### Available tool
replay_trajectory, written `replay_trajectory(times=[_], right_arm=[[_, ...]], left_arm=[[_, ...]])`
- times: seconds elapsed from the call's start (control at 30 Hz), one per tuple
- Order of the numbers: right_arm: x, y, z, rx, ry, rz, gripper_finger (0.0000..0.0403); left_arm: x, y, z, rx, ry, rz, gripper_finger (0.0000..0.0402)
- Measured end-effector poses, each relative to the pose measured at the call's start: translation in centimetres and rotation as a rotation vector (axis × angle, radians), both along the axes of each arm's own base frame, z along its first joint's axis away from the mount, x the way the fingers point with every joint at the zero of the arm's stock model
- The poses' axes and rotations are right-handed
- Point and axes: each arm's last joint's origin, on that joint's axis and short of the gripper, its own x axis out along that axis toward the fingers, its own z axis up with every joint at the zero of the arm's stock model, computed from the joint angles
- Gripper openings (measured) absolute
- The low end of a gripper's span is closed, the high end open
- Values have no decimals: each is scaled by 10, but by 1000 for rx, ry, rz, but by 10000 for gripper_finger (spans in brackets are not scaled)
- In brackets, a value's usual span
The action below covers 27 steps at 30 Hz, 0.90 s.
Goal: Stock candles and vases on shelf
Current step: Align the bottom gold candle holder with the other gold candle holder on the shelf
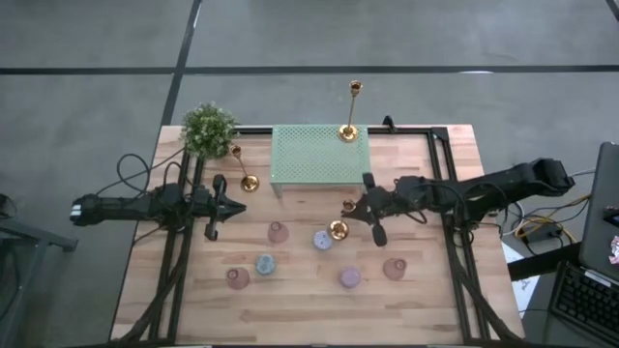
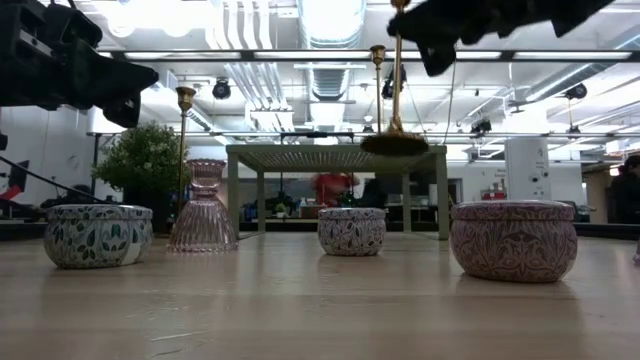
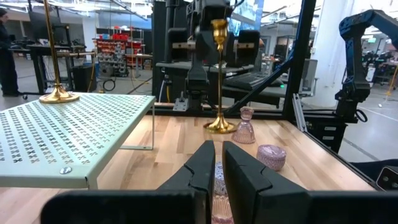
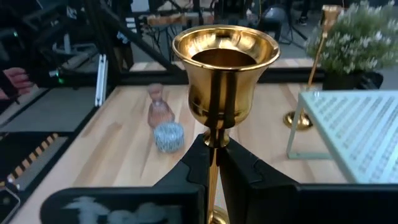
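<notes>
The mint-green shelf (image 1: 309,159) stands at the far middle with one gold candlestick (image 1: 348,130) on it. Another gold candlestick (image 1: 249,181) stands on the table to the shelf's left. My right gripper (image 1: 356,206) is shut on a third gold candlestick (image 2: 395,143), in front of the shelf's right end. Three candles (image 1: 264,264) (image 1: 322,240) (image 1: 350,277) and three vases (image 1: 279,232) (image 1: 238,278) (image 1: 395,268) stand on their bases on the near half of the table. My left gripper (image 1: 235,205) is shut and empty, above the table left of them. My right gripper pinches the candlestick's stem just under its cup (image 4: 213,144) between its two fingers. The fingers come level from the table's right, across the stem. The candlestick hangs upright, and its round base (image 2: 395,145) is clear of the table, at about the height of the shelf top.
A leafy potted plant (image 1: 208,129) stands at the far left corner. Dark frame rails (image 1: 174,261) (image 1: 455,193) run along both table sides. Most of the shelf top left of its candlestick is bare.
</notes>
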Motion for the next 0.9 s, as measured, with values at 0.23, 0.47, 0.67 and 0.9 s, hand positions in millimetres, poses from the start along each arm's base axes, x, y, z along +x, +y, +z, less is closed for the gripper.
replay_trajectory(times=[0.23,0.47,0.67,0.9], right_arm=[[5,0,27,-9,-25,-25,13],[14,0,34,-24,4,-49,13],[35,2,29,-37,42,-46,13],[68,4,32,-69,54,-39,13]], left_arm=[[0,0,7,6,-75,0,35],[-4,3,27,25,-281,110,35],[-4,5,32,-123,-319,163,35],[8,5,22,-210,-195,159,49]])
